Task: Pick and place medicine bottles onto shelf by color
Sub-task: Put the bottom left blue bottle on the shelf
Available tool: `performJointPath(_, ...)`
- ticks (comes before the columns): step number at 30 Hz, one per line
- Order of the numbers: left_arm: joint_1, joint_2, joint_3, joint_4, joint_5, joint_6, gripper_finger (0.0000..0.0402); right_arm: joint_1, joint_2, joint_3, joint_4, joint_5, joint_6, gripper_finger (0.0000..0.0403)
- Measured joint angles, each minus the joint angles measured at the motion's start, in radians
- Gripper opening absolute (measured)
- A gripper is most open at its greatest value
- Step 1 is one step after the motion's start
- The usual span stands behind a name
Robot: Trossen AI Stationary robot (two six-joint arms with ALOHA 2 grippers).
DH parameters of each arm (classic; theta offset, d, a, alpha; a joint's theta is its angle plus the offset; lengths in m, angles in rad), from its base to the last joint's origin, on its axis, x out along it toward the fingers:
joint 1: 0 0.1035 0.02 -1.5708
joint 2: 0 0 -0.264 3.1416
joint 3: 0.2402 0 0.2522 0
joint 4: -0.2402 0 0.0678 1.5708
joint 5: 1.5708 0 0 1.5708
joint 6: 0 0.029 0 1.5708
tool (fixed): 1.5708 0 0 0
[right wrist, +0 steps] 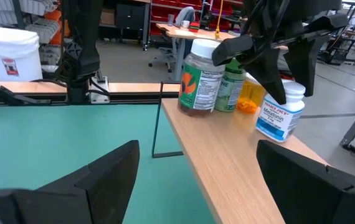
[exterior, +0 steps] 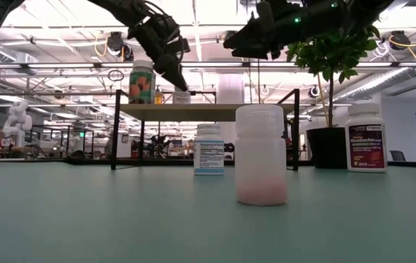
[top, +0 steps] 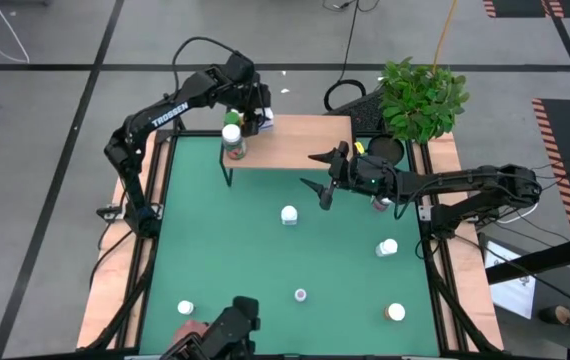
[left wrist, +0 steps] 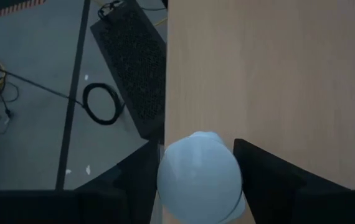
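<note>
One blue-labelled bottle (right wrist: pixel 281 111) reaches the shelf (top: pixel 300 140), upper centre.
Left gripper (top: pixel 255 118) straddles it, grip unclear; next, release. Right gripper (top: pixel 325 172) open.

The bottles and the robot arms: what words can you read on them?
"TROSSEN" on the left arm.
"Melatonin" on the blue-labelled bottle on the shelf.
"Headache" on the red-labelled bottle.
The label of the small white bottle is too small to read.

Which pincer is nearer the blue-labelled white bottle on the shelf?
Left. The left pincer straddles the blue-labelled bottle on the shelf; the right pincer hovers apart, off the shelf's front edge.
</note>
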Motion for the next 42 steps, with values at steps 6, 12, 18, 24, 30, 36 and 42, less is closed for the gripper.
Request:
performJointPath(6, 0.000, 0.000, 0.000, -0.003, -0.010, -0.032, 0.0210, 0.000, 0.000, 0.000, 0.000, 0.000, -0.001, 0.0320)
performJointPath(12, 0.000, 0.000, 0.000, -0.003, -0.010, -0.033, 0.0235, 0.000, 0.000, 0.000, 0.000, 0.000, -0.001, 0.0320)
performJointPath(18, -0.001, -0.003, 0.000, -0.003, -0.010, -0.039, 0.0243, 0.000, 0.000, 0.000, -0.004, 0.000, -0.001, 0.0320)
performJointPath(24, -0.023, -0.068, -0.001, 0.003, -0.025, -0.051, 0.0244, 0.000, 0.000, 0.000, -0.003, 0.000, -0.004, 0.0320)
performJointPath(30, -0.090, -0.185, -0.001, -0.002, -0.078, -0.166, 0.0244, 0.000, 0.000, 0.000, -0.003, 0.000, -0.005, 0.0320)
performJointPath(36, -0.210, -0.276, 0.000, -0.173, -0.098, -0.331, 0.0238, 0.007, 0.000, 0.000, 0.002, -0.003, -0.059, 0.0320)
performJointPath(42, -0.397, -0.306, -0.024, -0.309, -0.144, -0.464, 0.0201, 0.028, 0.000, 0.000, 0.001, -0.205, -0.079, 0.0320)
